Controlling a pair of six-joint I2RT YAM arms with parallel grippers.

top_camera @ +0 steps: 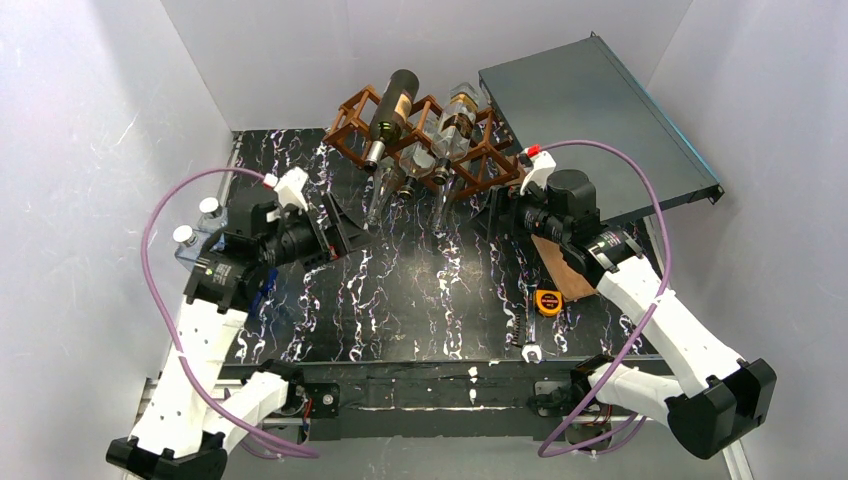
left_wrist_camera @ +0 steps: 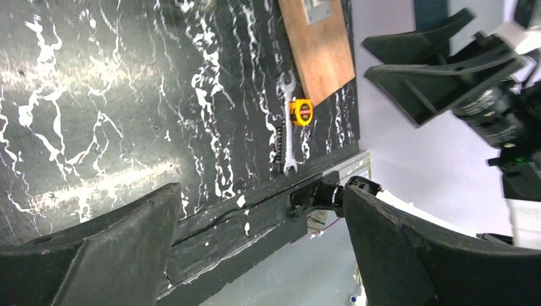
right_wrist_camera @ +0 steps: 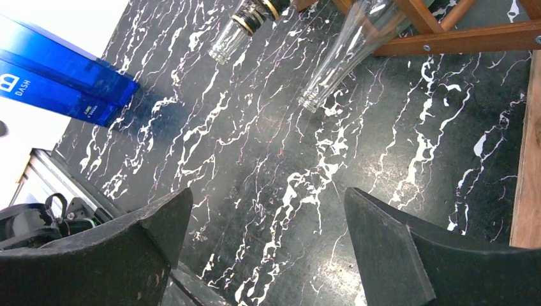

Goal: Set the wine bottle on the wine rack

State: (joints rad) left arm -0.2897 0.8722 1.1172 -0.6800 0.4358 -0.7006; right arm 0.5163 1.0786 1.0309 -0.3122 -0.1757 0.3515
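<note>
Since the dark wine bottle (top_camera: 392, 115) lies across the top of the wine rack (top_camera: 343, 113) at the far edge of the table (top_camera: 420, 300), neck slanting down toward the arms, the placing itself looks finished and the step in hand reads as backing off. The left gripper (left_wrist_camera: 261, 197) hangs over the table near the rack's left end, fingers spread wide with nothing between them. The right gripper (right_wrist_camera: 268, 204) sits just in front of the rack's right end, equally wide and empty. Several clear bottles (top_camera: 455, 120) fill other openings, two necks poking out low over the marble in the right wrist view. My guess is that the next move calls for drawing both arms back without brushing those jutting necks, since a nudge could roll a bottle out of its diamond. Black stone-patterned sheet with white veins covers the table, glossy and probably slick. A wooden board (top_camera: 565, 265), a yellow tape measure (top_camera: 548, 301) and a wrench (top_camera: 527, 325) lie on the right side, a blue box (right_wrist_camera: 57, 83) on the left. A dark grey panel (top_camera: 600, 110) leans beside the rack, and plain white walls close the space.
</note>
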